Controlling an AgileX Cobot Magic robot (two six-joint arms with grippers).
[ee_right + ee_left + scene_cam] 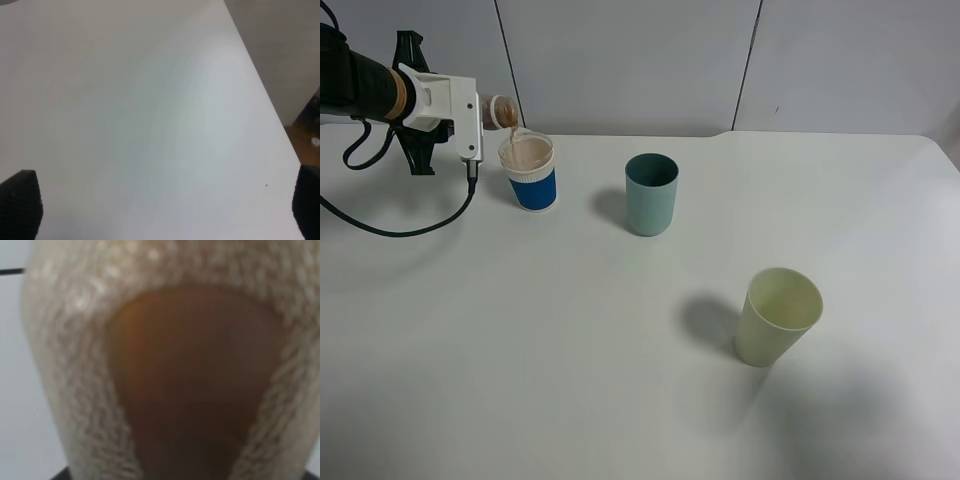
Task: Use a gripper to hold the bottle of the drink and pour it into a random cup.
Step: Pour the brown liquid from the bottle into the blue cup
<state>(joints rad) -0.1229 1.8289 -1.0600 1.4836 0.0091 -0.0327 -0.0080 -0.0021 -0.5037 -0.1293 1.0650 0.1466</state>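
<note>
My left gripper [476, 112] is shut on the bottle [501, 110] and holds it tipped on its side at the far left. Only the bottle's beige neck shows; the gripper hides the label. The neck is just above the rim of the blue-and-white paper cup [533, 186]. A thin stream of brown drink [513, 133] falls into the cup, which holds brown liquid. The left wrist view is filled by the bottle [65, 340] with the drink [195, 380] inside. My right gripper [162, 210] is open over bare table, out of the high view.
A teal tumbler [651, 194] stands right of the cup, at the middle back. A pale yellow-green tumbler [778, 316] stands at the front right. A black cable [410, 225] trails on the white table [570, 350]. The table's right edge [260, 85] shows in the right wrist view.
</note>
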